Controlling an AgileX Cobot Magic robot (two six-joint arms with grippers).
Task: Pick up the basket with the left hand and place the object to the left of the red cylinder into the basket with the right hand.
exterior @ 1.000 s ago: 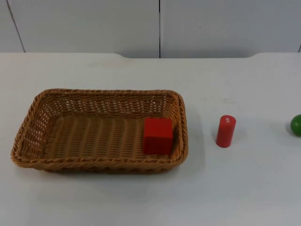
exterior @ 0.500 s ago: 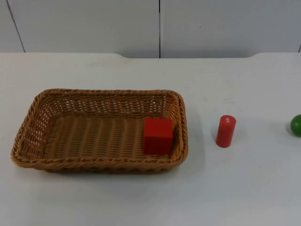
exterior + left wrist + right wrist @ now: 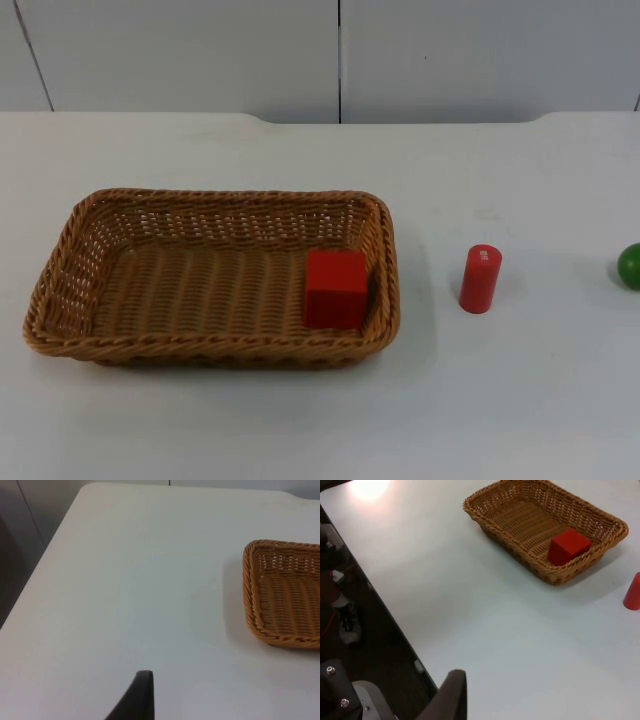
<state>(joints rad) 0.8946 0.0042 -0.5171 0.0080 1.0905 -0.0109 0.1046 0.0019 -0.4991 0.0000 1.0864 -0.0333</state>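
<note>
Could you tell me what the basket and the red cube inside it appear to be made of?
The basket looks like woven wicker or rattan, tan and matte: braided strands along the rim and ribbed weave on the floor. It could be a plastic imitation. The red cube looks like painted wood or plastic: flat faces, crisp edges, an even, slightly satin red; the coating hides which.

Tan woven basket (image 3: 210, 270), red cube (image 3: 335, 288), red cylinder (image 3: 480, 279), green ball (image 3: 630, 265), white table (image 3: 520, 400).
</note>
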